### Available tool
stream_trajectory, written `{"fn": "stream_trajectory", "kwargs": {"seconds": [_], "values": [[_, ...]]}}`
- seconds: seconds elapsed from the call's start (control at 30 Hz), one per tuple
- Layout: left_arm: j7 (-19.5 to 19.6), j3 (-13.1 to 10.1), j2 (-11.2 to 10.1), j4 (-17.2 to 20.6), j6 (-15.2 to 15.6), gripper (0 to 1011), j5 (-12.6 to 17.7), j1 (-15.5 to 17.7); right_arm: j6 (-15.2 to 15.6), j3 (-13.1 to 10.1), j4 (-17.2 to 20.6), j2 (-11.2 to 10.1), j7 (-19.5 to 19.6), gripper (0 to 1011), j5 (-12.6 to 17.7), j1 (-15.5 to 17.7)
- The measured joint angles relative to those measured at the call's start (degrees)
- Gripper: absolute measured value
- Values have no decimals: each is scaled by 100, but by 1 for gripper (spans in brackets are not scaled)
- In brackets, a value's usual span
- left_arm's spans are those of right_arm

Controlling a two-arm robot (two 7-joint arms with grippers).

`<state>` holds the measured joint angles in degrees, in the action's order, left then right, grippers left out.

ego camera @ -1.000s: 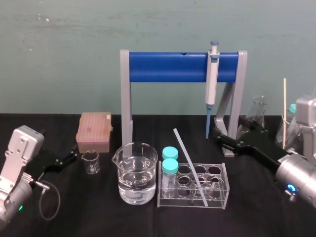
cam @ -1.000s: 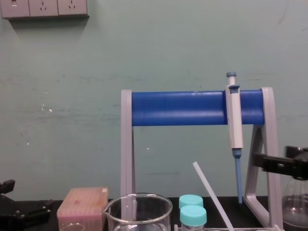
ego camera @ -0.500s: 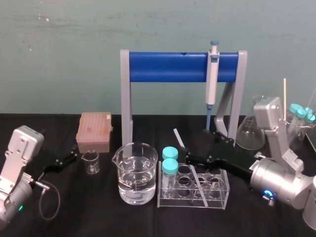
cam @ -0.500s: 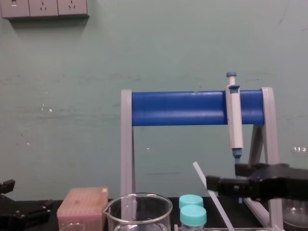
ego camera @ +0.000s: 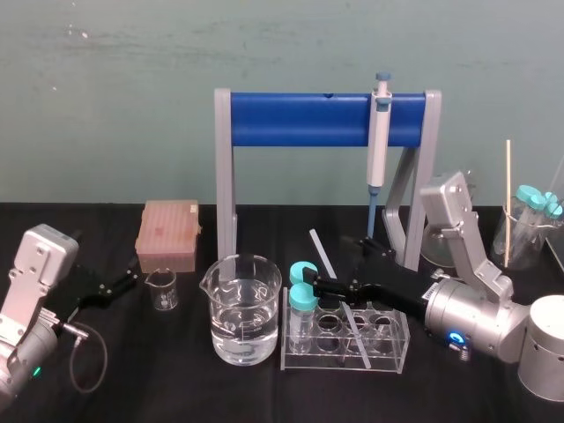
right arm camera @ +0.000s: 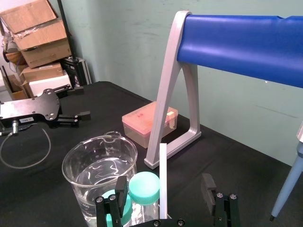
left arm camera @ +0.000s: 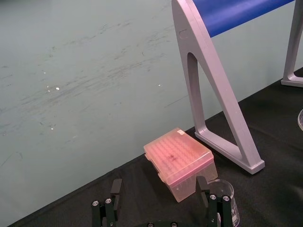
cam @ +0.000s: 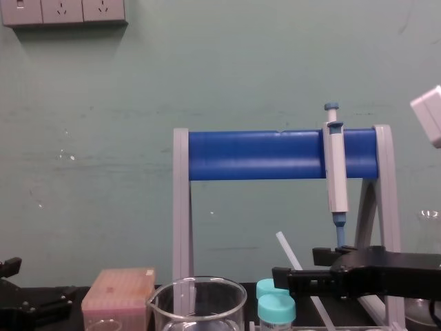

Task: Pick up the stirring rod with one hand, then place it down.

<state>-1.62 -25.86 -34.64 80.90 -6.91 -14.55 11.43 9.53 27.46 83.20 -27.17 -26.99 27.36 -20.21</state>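
The stirring rod [ego camera: 339,295], thin and translucent white, leans in the clear test tube rack [ego camera: 392,352] with its top end tilted back and left. In the right wrist view the stirring rod [right arm camera: 163,182] stands upright between the two black fingers, touching neither. My right gripper [ego camera: 344,264] is open and straddles the rod's upper half; from the chest view the right gripper [cam: 298,269] crosses in front of the stirring rod [cam: 288,250]. My left gripper [ego camera: 132,275] rests open and empty at the far left; in its wrist view the left gripper [left arm camera: 159,188] points at the pink tip box [left arm camera: 180,161].
A large beaker of water [ego camera: 242,308] and two teal-capped tubes [ego camera: 302,295] stand just left of the rod. A small beaker [ego camera: 162,289] and a pink tip box [ego camera: 167,235] sit further left. A pipette [ego camera: 379,132] hangs on the blue stand [ego camera: 300,119]. Glassware [ego camera: 529,225] crowds the right edge.
My right arm has swung leftwards from the right side of the table, and its open fingers now sit on either side of the rod. The left arm has not moved.
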Motion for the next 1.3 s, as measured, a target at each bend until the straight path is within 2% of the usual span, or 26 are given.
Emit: {"fn": "stream_trajectory", "kwargs": {"seconds": [0.4,0.8,1.17,1.3], "values": [[0,0,0,0,0,1000,0,0,-4,72,-338,207,-112,1002,-84,-207],[0,0,0,0,0,1000,0,0,-43,83,-365,218,-131,995,-112,-220],[0,0,0,0,0,1000,0,0,-37,75,-357,213,-128,738,-100,-214],[0,0,0,0,0,1000,0,0,-35,73,-353,211,-125,582,-97,-212]]}}
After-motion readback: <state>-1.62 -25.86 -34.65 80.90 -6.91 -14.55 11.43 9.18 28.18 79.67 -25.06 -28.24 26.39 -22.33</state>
